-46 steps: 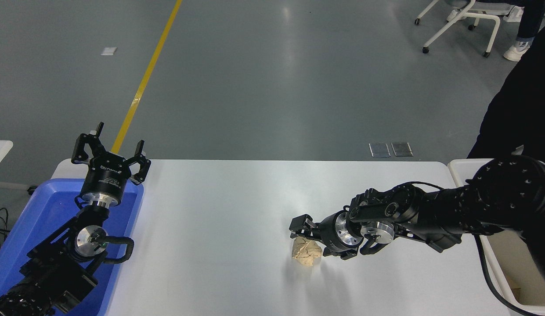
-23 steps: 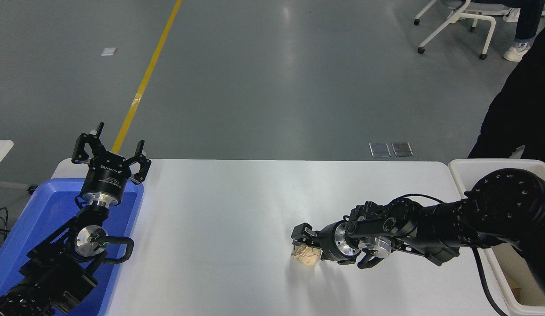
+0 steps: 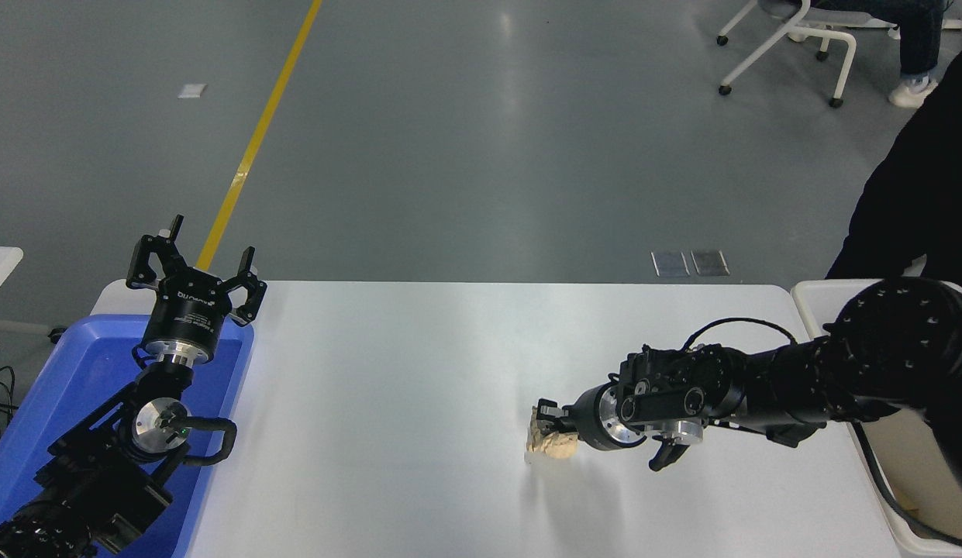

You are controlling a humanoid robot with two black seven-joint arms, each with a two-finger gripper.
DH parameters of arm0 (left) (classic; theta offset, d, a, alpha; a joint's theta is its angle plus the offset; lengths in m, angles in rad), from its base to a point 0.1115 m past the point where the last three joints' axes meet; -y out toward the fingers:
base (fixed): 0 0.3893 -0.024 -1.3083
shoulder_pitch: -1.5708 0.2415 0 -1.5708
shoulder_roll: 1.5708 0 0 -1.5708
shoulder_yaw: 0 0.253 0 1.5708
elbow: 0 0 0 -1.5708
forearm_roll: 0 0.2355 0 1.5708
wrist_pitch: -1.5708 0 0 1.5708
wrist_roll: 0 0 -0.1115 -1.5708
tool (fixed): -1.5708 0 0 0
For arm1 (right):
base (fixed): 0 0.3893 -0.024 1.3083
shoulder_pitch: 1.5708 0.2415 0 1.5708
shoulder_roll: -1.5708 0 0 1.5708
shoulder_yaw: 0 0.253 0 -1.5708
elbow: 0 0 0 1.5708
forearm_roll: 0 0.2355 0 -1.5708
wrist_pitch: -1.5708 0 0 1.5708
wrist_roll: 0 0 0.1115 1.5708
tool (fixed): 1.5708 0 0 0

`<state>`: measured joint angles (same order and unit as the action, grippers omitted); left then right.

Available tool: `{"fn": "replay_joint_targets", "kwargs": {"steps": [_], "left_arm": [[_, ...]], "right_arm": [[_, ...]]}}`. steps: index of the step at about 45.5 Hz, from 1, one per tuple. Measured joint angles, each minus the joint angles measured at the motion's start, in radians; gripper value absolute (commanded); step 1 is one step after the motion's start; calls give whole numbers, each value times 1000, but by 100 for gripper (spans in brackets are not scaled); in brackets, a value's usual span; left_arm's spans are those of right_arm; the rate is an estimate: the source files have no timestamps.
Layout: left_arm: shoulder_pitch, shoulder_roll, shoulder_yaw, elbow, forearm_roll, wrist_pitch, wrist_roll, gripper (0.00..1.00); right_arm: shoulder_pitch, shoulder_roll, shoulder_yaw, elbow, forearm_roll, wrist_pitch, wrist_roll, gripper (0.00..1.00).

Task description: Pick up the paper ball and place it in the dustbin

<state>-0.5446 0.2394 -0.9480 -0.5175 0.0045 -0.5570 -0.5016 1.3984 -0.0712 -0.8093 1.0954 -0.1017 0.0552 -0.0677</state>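
The tan crumpled paper ball (image 3: 549, 444) is between the fingers of my right gripper (image 3: 548, 425), which is shut on it low over the white table (image 3: 387, 372), right of the middle. The right arm reaches in from the right edge. The off-white dustbin (image 3: 812, 293) stands at the table's right end, partly hidden behind the right arm; its far corner and much of its near part show. My left gripper (image 3: 192, 260) is open and empty, parked level at the lower left over the blue tray.
A blue plastic tray (image 3: 70, 387) sits at the table's left end under the left arm. A person in dark clothes (image 3: 915, 201) stands at the far right beside the dustbin. A white chair (image 3: 791, 39) stands on the floor beyond.
My right gripper closed on the paper ball and turned about its wrist; the ball is now squeezed smaller and shifted slightly right. The left arm has not moved.
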Motion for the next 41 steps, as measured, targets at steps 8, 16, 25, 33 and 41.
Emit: {"fn": "replay_joint_targets", "kwargs": {"steps": [8, 16, 25, 33, 41], "left_arm": [[0, 0, 0, 0, 0, 0, 0, 98], [0, 0, 0, 1, 0, 0, 0, 98], [0, 0, 0, 1, 0, 0, 0, 98], [0, 0, 0, 1, 0, 0, 0, 98], [0, 0, 0, 1, 0, 0, 0, 98]], "right_arm": [[172, -111, -10, 81, -2, 112, 0, 0], [351, -220, -13, 121, 0, 262, 1, 0], [498, -310, -14, 138, 2, 356, 1, 0], [585, -356, -19, 144, 2, 411, 1, 0], [622, -382, -23, 143, -2, 432, 1, 0]]}}
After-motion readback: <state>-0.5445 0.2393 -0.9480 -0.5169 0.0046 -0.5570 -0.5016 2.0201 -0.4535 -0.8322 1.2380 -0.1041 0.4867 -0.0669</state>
